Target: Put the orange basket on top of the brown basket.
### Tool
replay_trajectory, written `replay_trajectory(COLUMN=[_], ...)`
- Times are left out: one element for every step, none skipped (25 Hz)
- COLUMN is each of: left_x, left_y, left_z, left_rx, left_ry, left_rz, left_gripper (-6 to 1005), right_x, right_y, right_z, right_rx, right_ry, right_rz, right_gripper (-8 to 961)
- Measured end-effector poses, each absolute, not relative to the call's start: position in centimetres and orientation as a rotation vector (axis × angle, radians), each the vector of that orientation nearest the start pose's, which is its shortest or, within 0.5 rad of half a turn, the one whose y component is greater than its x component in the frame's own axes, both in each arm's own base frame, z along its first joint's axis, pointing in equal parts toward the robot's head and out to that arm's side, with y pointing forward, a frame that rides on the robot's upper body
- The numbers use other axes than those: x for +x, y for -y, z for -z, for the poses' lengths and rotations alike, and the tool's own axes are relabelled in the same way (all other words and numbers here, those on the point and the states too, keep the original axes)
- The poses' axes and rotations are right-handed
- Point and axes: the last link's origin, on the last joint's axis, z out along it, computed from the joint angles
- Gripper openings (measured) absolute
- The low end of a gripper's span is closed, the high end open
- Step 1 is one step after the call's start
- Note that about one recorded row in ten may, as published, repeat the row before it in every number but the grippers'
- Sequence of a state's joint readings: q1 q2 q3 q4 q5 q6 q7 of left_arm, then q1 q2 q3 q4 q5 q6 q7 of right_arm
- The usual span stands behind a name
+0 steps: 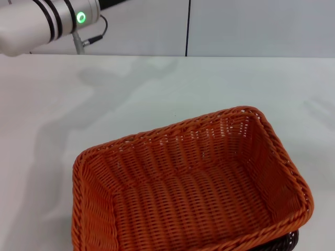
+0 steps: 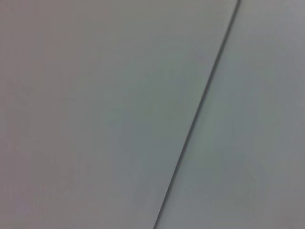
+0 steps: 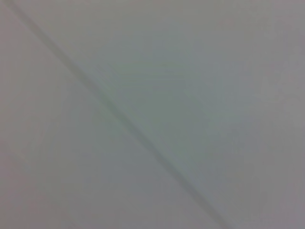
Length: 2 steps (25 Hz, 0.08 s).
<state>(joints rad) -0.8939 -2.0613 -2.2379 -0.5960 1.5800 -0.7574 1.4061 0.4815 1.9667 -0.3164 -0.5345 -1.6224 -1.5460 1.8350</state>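
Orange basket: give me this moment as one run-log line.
orange basket: stacked on brown basket, only its corner showing | left arm: raised at far left, hand out of view | right arm: not in view

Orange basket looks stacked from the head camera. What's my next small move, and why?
Probably none on the baskets: just keep both arms clear and check the seating. The orange basket already sits on the brown basket, of which only a dark corner shows beneath its near right edge. Part of the left arm shows raised at far left; neither gripper is in view.
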Motion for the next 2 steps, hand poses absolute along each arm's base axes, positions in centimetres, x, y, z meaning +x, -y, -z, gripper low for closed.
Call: replay_trajectory(left_x=[-13.94, -13.94], left_y=[-49.17, -49.17], left_z=[-2.44, -2.44], left_rx=[-2.121, -2.121], left_ry=[0.855, 0.855], left_rz=[0.883, 0.883], left_gripper=[861, 861], right_x=[30.56, 30.85], right_y=[-35.11, -35.36], right_z=[-12.00, -12.20], right_rx=[-1.833, -1.785], right_ry=[-1.181, -1.161], right_rz=[-1.439, -1.438], right_gripper=[824, 824])
